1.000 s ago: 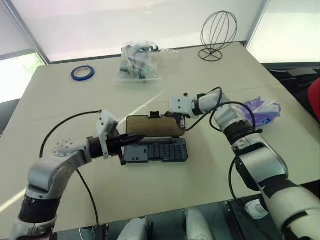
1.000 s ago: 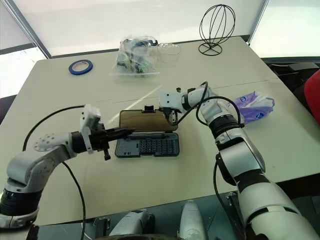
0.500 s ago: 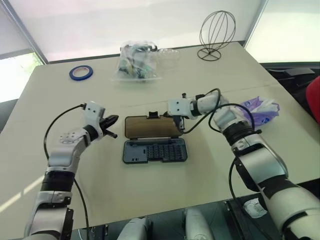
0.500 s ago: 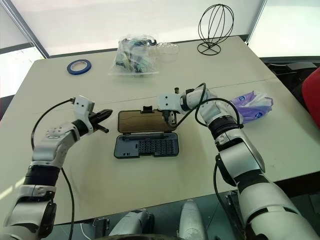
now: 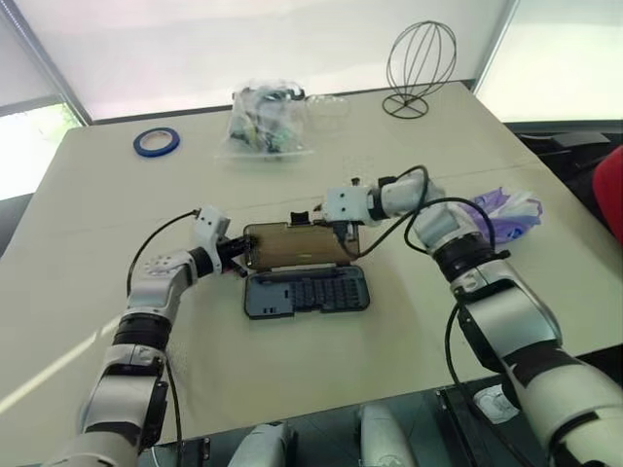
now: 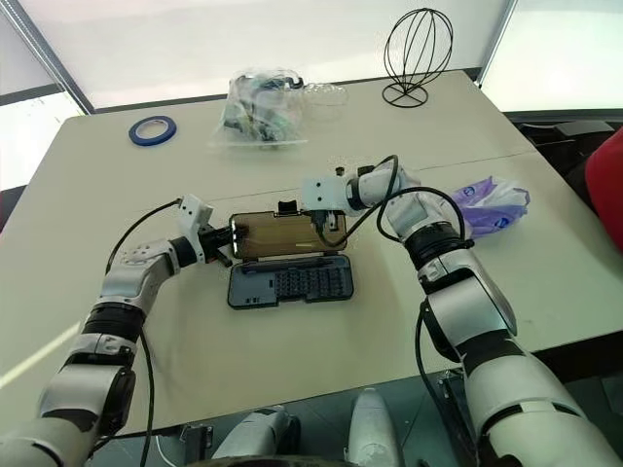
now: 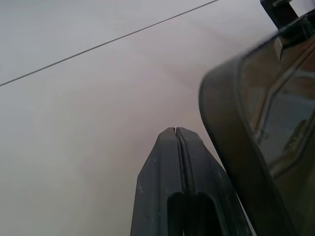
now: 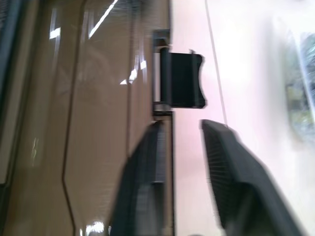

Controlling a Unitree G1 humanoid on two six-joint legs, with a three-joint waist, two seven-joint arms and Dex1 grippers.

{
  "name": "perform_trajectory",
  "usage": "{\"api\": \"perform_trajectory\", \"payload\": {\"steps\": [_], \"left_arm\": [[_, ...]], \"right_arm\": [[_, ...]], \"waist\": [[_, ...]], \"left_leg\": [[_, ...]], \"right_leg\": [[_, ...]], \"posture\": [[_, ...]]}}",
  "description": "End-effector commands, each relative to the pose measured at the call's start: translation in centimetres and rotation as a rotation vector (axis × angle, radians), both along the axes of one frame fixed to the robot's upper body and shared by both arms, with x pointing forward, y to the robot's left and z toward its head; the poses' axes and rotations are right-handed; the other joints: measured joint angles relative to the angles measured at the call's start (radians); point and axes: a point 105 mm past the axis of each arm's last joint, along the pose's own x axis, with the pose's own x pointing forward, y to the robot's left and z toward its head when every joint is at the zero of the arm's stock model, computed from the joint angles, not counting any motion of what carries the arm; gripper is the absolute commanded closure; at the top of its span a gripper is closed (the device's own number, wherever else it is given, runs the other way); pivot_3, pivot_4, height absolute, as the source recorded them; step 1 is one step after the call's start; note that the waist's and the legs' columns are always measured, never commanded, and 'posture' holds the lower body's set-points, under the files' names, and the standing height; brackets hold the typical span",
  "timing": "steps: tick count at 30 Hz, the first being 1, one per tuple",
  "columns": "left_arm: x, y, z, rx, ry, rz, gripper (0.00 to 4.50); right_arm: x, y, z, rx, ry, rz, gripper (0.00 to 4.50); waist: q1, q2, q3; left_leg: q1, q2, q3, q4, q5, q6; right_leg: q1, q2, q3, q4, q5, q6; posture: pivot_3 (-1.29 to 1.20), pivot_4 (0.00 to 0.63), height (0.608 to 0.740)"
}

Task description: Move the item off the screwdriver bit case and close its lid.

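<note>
The screwdriver bit case point(image 5: 310, 292) lies open in the middle of the table, its rows of bits showing. Its smoky brown lid point(image 5: 294, 243) stands partly raised behind the base, latch tab point(image 8: 180, 78) at the far edge. My left gripper point(image 5: 238, 255) is shut, its tip point(image 7: 175, 131) right beside the lid's left edge. My right gripper point(image 5: 343, 233) is open at the lid's far right edge, one finger point(image 8: 145, 177) over the lid and the other beyond its rim. The item point(image 5: 504, 210), a purple-and-white packet, lies on the table to the right, off the case.
A clear bag of mixed parts point(image 5: 265, 122) and a blue tape roll point(image 5: 158, 142) lie at the far side. A black wire stand point(image 5: 421, 63) rises at the far right. The table's right edge point(image 5: 584, 233) is close to the packet.
My left arm swung out to the left and came back down to the lid's left edge. The right gripper's fingers have parted. The lid stayed partly raised.
</note>
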Motion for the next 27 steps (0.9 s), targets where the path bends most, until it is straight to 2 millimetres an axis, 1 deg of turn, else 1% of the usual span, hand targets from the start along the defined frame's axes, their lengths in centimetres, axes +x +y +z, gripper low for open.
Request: {"api": "perform_trajectory", "payload": {"steps": [1, 3, 4, 6, 8, 10, 11, 13, 14, 15, 17, 20, 22, 23, 25, 26, 27], "left_arm": [[0.6, -0.3, 1.1, -0.015, -0.038, -0.029, 4.50], [0.8, -0.5, 1.0, -0.026, -0.025, -0.041, 4.50], [0.8, -0.6, 0.9, -0.027, -0.019, -0.050, 4.50], [0.9, -0.7, 0.9, -0.024, -0.017, -0.067, 4.50], [0.8, -0.8, 1.1, -0.028, -0.013, -0.094, 4.50], [0.6, -1.0, 1.4, -0.033, -0.013, -0.126, 4.50], [0.4, -1.1, 1.7, -0.039, -0.009, -0.156, 4.50], [-0.1, -1.5, 2.6, -0.046, -0.009, -0.224, 4.50], [-0.4, -1.7, 2.9, -0.048, -0.009, -0.257, 4.50], [-0.9, -2.1, 3.5, -0.051, -0.007, -0.308, 4.50], [-2.0, -3.0, 4.6, -0.055, -0.007, -0.414, 4.50], [-5.0, -4.4, 6.3, -0.024, -0.001, -0.619, 4.50], [-6.7, -5.1, 6.7, 0.026, -0.012, -0.705, 4.50], [-7.6, -5.5, 6.7, 0.049, -0.013, -0.747, 4.50], [-10.6, -5.9, 5.7, 0.128, 0.018, -0.874, 4.50], [-12.0, -5.8, 5.0, 0.163, 0.029, -0.912, 4.50], [-12.8, -5.7, 4.5, 0.184, 0.036, -0.933, 4.50]], "right_arm": [[-0.4, 0.9, 1.9, 0.052, -0.051, 0.021, 1.59], [-0.9, 1.1, 2.5, 0.051, -0.084, 0.027, 0.61], [-1.4, 1.2, 3.5, 0.068, -0.101, 0.033, 0.10], [-2.8, 1.0, 5.7, 0.097, -0.137, 0.048, 0.10], [-4.9, 0.3, 8.1, 0.119, -0.158, 0.059, 0.10], [-7.0, -0.4, 9.6, 0.138, -0.153, 0.069, 0.10], [-8.5, -1.0, 10.6, 0.161, -0.131, 0.077, 0.10], [-11.2, -2.1, 11.8, 0.188, -0.082, 0.084, 0.10], [-12.0, -2.6, 12.1, 0.196, -0.063, 0.077, 0.10], [-12.4, -3.2, 12.3, 0.200, -0.052, 0.052, 0.10], [-12.5, -4.7, 12.7, 0.208, -0.046, -0.023, 0.10], [-11.6, -7.0, 12.7, 0.209, -0.056, -0.149, 0.10], [-11.3, -7.6, 12.5, 0.212, -0.052, -0.181, 0.10], [-11.2, -7.7, 12.3, 0.215, -0.045, -0.188, 0.10], [-11.2, -7.8, 11.6, 0.221, -0.024, -0.201, 0.10], [-11.2, -7.7, 10.7, 0.221, 0.003, -0.206, 0.10], [-11.3, -7.7, 10.1, 0.220, 0.020, -0.209, 0.10]], "waist": [[0.000, 0.000, 0.000], [0.000, 0.000, 0.000], [0.001, 0.000, 0.000], [0.002, 0.000, 0.000], [0.006, 0.000, 0.000], [0.010, -0.001, 0.000], [0.012, -0.001, 0.000], [0.021, -0.001, 0.000], [0.024, -0.001, 0.000], [0.026, -0.001, 0.000], [0.028, -0.002, 0.000], [0.035, -0.003, 0.001], [0.035, -0.003, 0.001], [0.034, -0.003, 0.001], [0.032, -0.003, 0.001], [0.027, -0.003, 0.001], [0.026, -0.003, 0.001]], "left_leg": [[0.000, 0.000, 0.000, 0.000, 0.000, 0.000], [0.000, 0.000, 0.000, 0.000, 0.000, 0.000], [0.000, 0.000, 0.000, 0.000, 0.000, 0.000], [-0.001, 0.000, 0.000, 0.001, 0.000, 0.000], [-0.006, -0.001, -0.002, 0.002, 0.000, 0.000], [-0.017, -0.001, -0.003, 0.008, 0.000, 0.000], [-0.018, -0.001, -0.003, 0.015, 0.000, 0.000], [-0.020, -0.002, -0.003, 0.016, 0.000, 0.001], [-0.020, -0.002, -0.002, 0.016, 0.000, 0.001], [-0.021, -0.002, -0.002, 0.015, -0.001, 0.001], [-0.023, -0.003, -0.002, 0.015, -0.001, 0.001], [-0.025, -0.004, -0.002, 0.018, -0.001, 0.002], [-0.025, -0.004, -0.002, 0.018, -0.001, 0.002], [-0.024, -0.004, -0.001, 0.017, -0.001, 0.002], [-0.024, -0.004, -0.001, 0.016, -0.001, 0.002], [-0.024, -0.004, 0.000, 0.016, -0.001, 0.002], [-0.024, -0.004, 0.001, 0.016, -0.001, 0.002]], "right_leg": [[0.000, 0.000, 0.000, 0.000, 0.000, 0.000], [0.000, 0.000, 0.000, 0.000, 0.000, 0.000], [0.000, 0.000, 0.000, 0.000, 0.000, 0.000], [-0.001, 0.000, 0.000, 0.000, 0.000, 0.000], [-0.004, 0.000, -0.001, 0.001, 0.000, 0.000], [-0.014, -0.001, -0.001, 0.003, 0.000, 0.000], [-0.015, -0.001, -0.002, 0.005, 0.000, 0.000], [-0.017, -0.002, -0.002, 0.007, 0.000, 0.000], [-0.017, -0.002, -0.002, 0.007, 0.000, 0.000], [-0.017, -0.002, -0.002, 0.007, 0.000, 0.000], [-0.017, -0.002, -0.002, 0.008, 0.000, 0.000], [-0.016, -0.003, -0.001, 0.008, 0.000, 0.000], [-0.017, -0.004, -0.001, 0.009, 0.000, 0.000], [-0.018, -0.004, -0.001, 0.012, 0.000, 0.000], [-0.019, -0.004, -0.001, 0.013, 0.000, 0.000], [-0.019, -0.005, -0.001, 0.013, 0.000, 0.000], [-0.019, -0.005, 0.000, 0.014, 0.000, 0.000]], "posture": [[0.00, 0.150, 0.740], [0.00, 0.150, 0.740], [0.00, 0.150, 0.740], [0.00, 0.150, 0.740], [0.00, 0.150, 0.740], [0.00, 0.150, 0.740], [0.00, 0.150, 0.740], [0.00, 0.150, 0.740], [0.00, 0.150, 0.740], [0.00, 0.150, 0.740], [0.00, 0.150, 0.740], [0.00, 0.150, 0.740], [0.00, 0.150, 0.740], [0.00, 0.150, 0.740], [0.00, 0.150, 0.740], [0.00, 0.150, 0.740], [0.00, 0.150, 0.740]]}}
